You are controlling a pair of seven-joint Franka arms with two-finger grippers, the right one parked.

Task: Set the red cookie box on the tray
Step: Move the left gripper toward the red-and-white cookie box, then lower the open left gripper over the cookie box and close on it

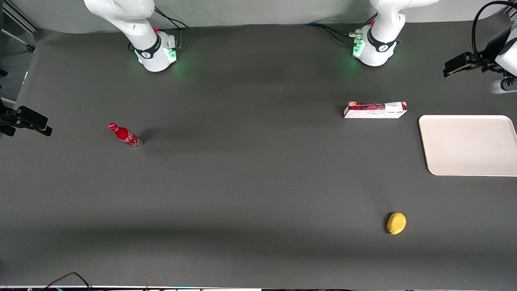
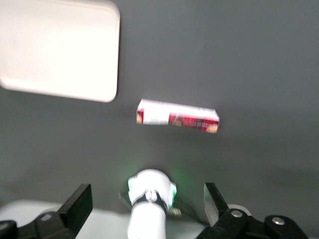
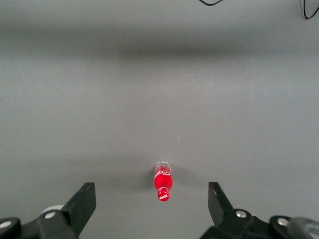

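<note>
Yellow lemon (image 1: 396,223) nearest camera on counter (image 1: 250,182). Red cookie box (image 1: 375,110) lying flat on counter, near tray (image 1: 468,145), not touching it. Hand (image 2: 148,204) raised above working arm's end, fingers (image 2: 79,201) spread, empty. Red bottle (image 1: 125,135) toward parked arm's end.

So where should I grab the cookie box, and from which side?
Probably from above, at the middle of the cookie box, fingers closing across its narrow width. It lies flat on the table, long and narrow, apart from the tray, with bare table along both long sides. The gripper is open, raised off the table with the box in its wrist view, so a straight descent should work.
</note>
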